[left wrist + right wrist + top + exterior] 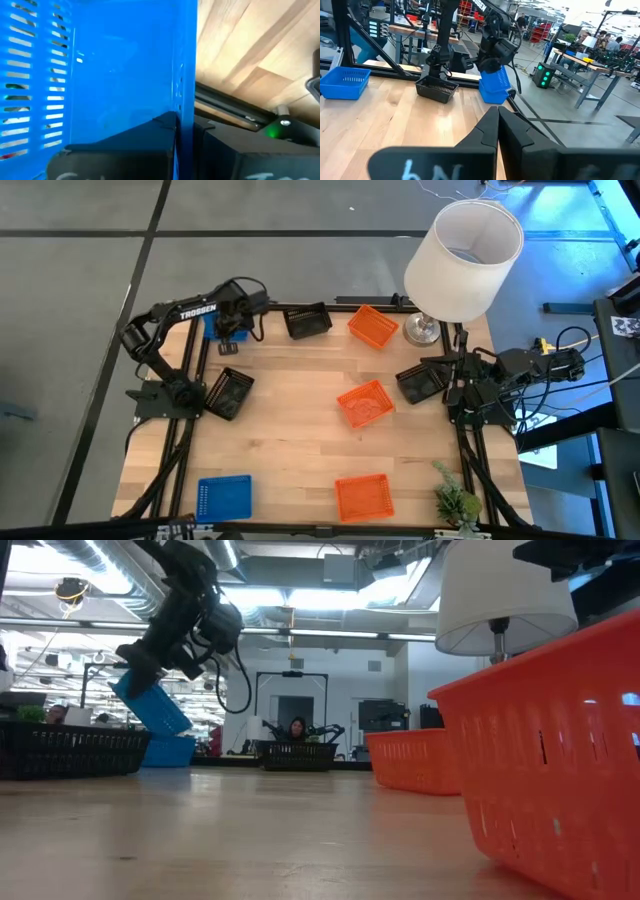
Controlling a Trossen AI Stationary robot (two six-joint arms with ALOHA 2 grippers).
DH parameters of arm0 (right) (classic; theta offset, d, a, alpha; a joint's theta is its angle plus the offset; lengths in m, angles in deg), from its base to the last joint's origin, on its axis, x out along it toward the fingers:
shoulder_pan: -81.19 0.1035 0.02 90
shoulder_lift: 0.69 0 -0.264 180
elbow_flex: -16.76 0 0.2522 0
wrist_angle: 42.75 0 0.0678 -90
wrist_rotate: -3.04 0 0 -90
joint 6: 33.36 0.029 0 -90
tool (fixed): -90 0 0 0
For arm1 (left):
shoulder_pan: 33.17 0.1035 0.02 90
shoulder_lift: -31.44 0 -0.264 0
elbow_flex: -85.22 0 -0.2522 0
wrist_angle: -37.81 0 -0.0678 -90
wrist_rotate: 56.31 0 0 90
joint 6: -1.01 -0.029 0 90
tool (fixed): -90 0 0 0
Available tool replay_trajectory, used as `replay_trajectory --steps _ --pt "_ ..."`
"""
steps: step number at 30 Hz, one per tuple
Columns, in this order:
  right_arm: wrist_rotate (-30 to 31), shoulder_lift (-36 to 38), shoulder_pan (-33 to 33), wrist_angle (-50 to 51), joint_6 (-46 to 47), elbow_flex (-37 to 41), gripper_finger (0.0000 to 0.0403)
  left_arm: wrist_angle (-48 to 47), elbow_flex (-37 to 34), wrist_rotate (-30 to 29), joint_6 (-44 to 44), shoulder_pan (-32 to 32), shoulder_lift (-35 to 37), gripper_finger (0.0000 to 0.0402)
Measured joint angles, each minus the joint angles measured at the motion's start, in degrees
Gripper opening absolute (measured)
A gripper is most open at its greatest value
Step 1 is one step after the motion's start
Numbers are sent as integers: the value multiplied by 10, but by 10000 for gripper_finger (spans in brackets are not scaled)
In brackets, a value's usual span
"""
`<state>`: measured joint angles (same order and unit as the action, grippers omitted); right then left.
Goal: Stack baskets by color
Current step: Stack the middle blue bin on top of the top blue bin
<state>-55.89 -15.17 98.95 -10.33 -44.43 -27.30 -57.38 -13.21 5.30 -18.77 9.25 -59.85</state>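
Observation:
At the table's far left corner my left gripper (232, 328) is shut on a blue basket (152, 702), which it holds tilted above a second blue basket (168, 751) standing on the table. A third blue basket (224, 497) lies near the front left. Three orange baskets (372, 326) (364, 402) (363, 497) and three black baskets (308, 320) (228, 392) (420, 383) stand scattered, each alone. My right gripper (497, 125) waits shut at the table's right edge, level, with nothing between its fingers. My left gripper pinches one side wall of the blue basket at its rim (186, 107), one finger (125, 145) inside the basket and the other (225, 150) outside. The fingers slant down from above. The basket hangs tilted, its low corner (183, 728) close over the lower blue basket; I cannot tell whether they touch.
A white lampshade on a metal foot (463, 260) stands at the far right corner. A small green plant (455, 500) sits at the front right. Dark frame rails (190, 380) run along the table's sides. Bare wood (300, 440) lies in the middle.

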Motion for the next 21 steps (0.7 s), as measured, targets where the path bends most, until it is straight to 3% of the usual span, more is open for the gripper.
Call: replay_trajectory --steps 11,21 --pt "0 0 0 0 0 0 7 84 -2 126 -48 9 0 0" --pt "8 0 0 -1 5 0 7 136 -2 131 -19 8 0 1"
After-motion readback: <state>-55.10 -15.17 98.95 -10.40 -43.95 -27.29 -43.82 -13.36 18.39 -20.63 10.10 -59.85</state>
